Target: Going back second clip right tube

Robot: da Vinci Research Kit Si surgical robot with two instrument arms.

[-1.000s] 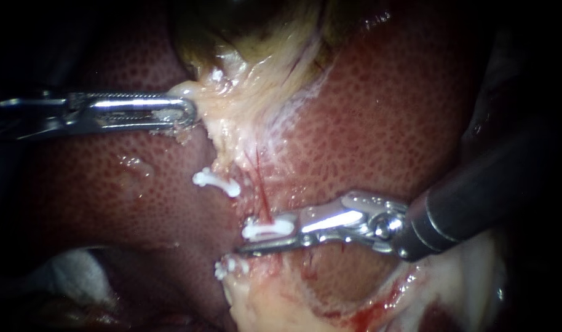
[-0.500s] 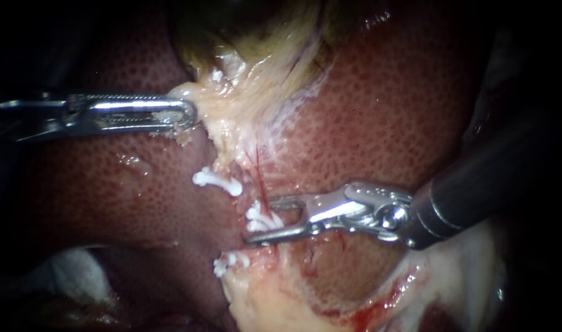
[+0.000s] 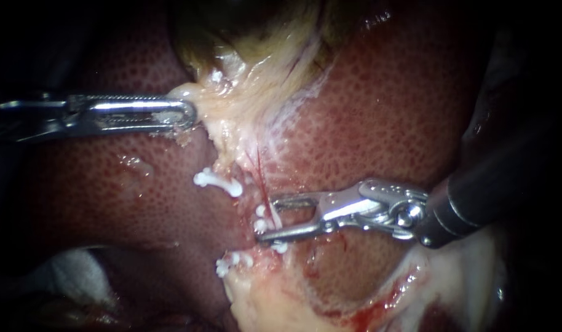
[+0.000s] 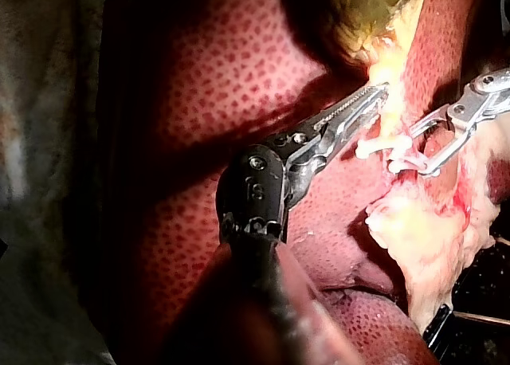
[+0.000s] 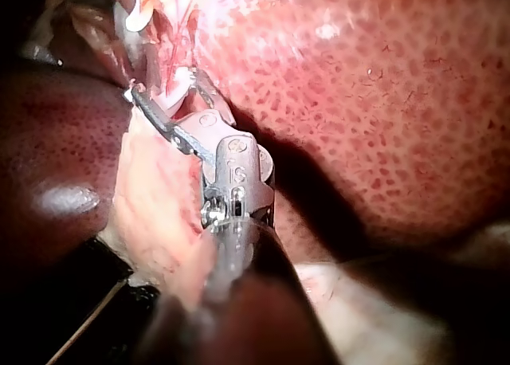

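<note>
My right instrument (image 3: 269,220) comes in from the right, jaws open, their tips on either side of a white clip (image 3: 260,225). That clip sits on a thin reddish tube (image 3: 261,181) running down from the pale tissue. In the right wrist view the jaws (image 5: 163,84) stand apart over the same spot. My left instrument (image 3: 186,114) is shut on a pale flap of tissue (image 3: 222,107) below the gallbladder (image 3: 250,27) and holds it leftward. It also shows in the left wrist view (image 4: 373,100).
Another white clip (image 3: 217,181) lies above and left of the tube, and one more (image 3: 229,264) below, at the edge of pale fatty tissue (image 3: 281,304). Mottled red liver (image 3: 385,104) surrounds everything. White gauze (image 3: 66,276) sits at the lower left.
My right instrument has drawn back to the right. The white clip that lay as a bar between its jaws now stays behind on the tube, at the jaw tips. My left instrument has not moved.
</note>
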